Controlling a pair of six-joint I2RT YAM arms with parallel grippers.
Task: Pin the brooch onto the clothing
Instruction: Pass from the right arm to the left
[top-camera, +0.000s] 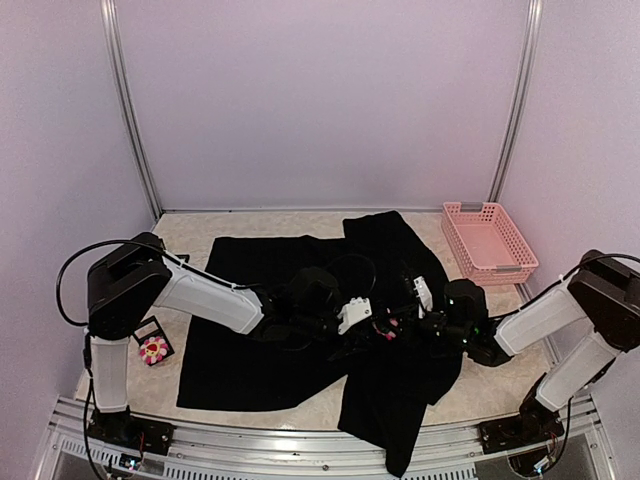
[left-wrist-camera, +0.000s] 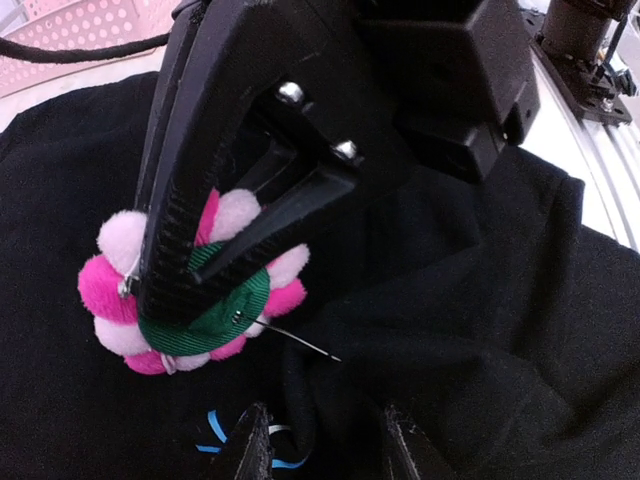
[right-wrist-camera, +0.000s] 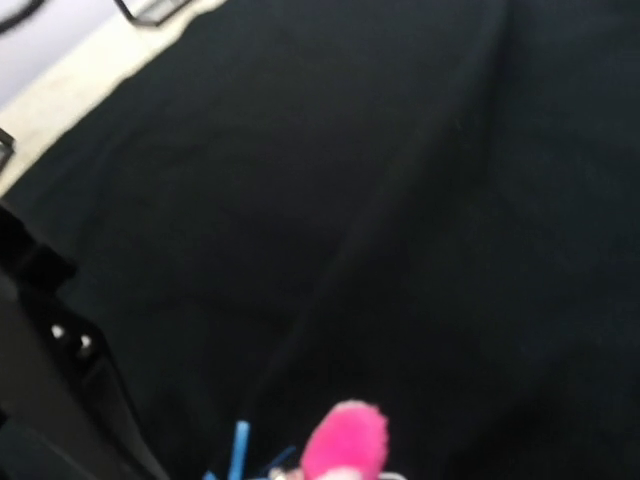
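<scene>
I am pinching the brooch (left-wrist-camera: 225, 305) in my right tool (left-wrist-camera: 185, 285). Its two black fingers are pressed together on the dark green back, one ribbed finger lying across the flower's edge and the other coming in at a slant. The pink and white petals are bulging out to the left of the fingers and below them. The pin (left-wrist-camera: 300, 343) is standing open, a thin wire sticking out to the right from the green back. I cannot tell whether its tip is touching the cloth.

The brooch is hanging over the chest of the clothing (left-wrist-camera: 480, 320), just above the light-blue starburst mark (left-wrist-camera: 215, 430). The clothing is lying rumpled on the surface (top-camera: 190, 235), with one part drooping over the near edge.

My left tool (left-wrist-camera: 325, 450) is sitting close below the brooch. Its fingers (left-wrist-camera: 250, 445) are standing partly apart with a raised fold of the shirt running between them, and I cannot tell whether they are squeezing that fold.

My right wrist view is blurred, showing black cloth, one pink petal and a bit of blue at the bottom edge.

Well apart, by my left arm's base, a second flower brooch (top-camera: 153, 348) is lying on a small black card just left of the shirt's edge. A pink basket (top-camera: 490, 240) is sitting at the far right of the surface.
</scene>
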